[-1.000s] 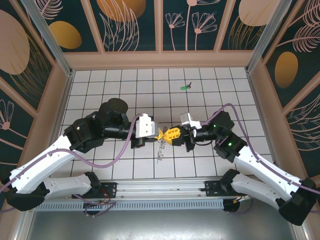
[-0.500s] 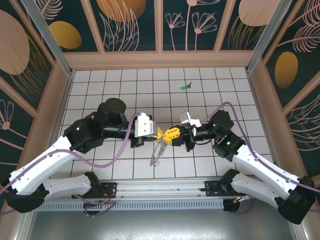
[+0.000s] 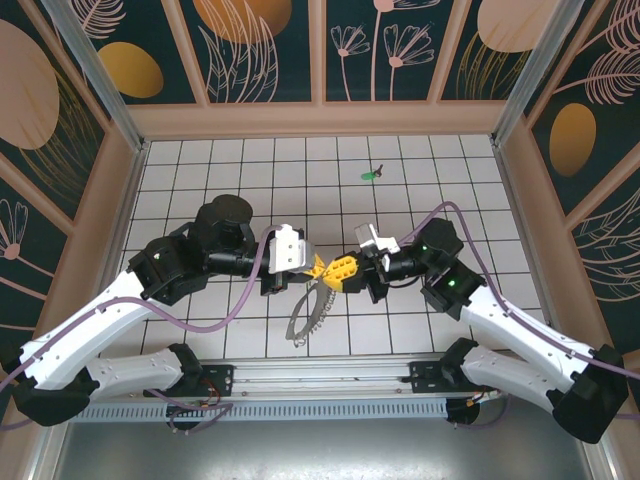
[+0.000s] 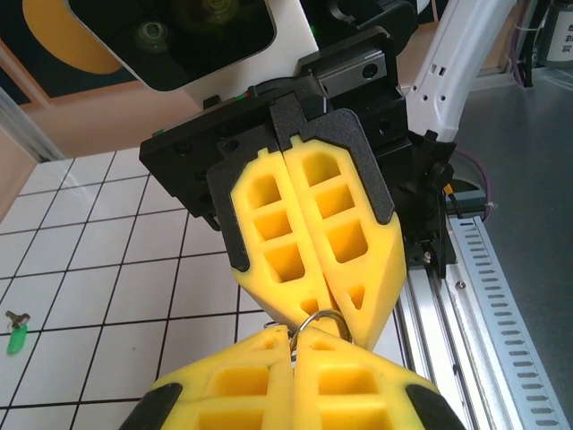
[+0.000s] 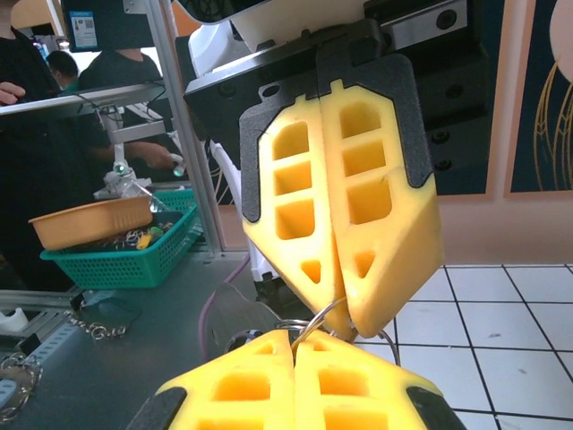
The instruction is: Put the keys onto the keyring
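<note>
Bare white tiled floor [image 3: 250, 170] surrounds the tiny green key [image 3: 372, 174], while the yellow-fingered left gripper [image 3: 322, 269] and right gripper [image 3: 334, 271] together bar the centre.

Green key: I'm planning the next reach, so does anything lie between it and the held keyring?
Nothing visible does. The green key lies alone on the far tiles, and bare tiles run from it to the keyring pinched by the left fingers and right fingers.

- Left gripper [image 3: 320, 267] and right gripper [image 3: 340, 269], yellow fingers closed, tip to tip above mid-table.
- Keyring [image 3: 306, 312] pinched where the tips meet, trailing toward the near edge as a floppy loop.
- Small green key [image 3: 371, 174] well apart, lying on the white tiled table [image 3: 200, 160] near the far wall.
</note>
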You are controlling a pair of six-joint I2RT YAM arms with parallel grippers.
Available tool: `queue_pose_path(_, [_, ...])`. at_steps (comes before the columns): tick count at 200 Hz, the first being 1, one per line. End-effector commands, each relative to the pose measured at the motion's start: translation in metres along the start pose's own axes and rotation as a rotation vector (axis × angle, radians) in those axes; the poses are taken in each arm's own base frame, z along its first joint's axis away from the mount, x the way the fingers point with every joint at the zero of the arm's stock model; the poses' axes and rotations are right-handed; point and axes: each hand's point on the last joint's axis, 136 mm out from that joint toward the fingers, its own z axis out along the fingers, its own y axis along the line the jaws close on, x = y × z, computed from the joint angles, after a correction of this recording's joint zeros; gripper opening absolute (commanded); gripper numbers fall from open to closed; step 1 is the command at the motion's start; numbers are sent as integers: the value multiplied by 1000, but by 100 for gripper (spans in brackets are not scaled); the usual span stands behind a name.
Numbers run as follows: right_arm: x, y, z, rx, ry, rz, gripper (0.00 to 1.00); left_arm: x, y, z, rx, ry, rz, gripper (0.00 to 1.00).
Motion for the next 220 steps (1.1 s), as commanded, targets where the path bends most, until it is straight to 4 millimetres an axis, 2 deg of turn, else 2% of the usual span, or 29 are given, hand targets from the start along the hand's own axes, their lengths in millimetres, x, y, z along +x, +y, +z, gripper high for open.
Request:
queue_pose_path(1, [-51,42,-1,-162,-83,-241,0,33,19,16,-59,109,-51,0])
queue_pose_path(83, [-53,39,5,-160,-53,-296,0,34,20,17,-49,112,-60,0])
queue_pose_path(140, [-46,36,21,-169,25,-355,0,37,23,20,-50,115,-71,0])
queue_pose_path(191, [-37,19,14,-30,48,-320,0,34,23,15,-61,87,-76,0])
queue_pose_path(220, [-39,9,5,50,11,-276,6,35,20,15,-54,78,-78,0])
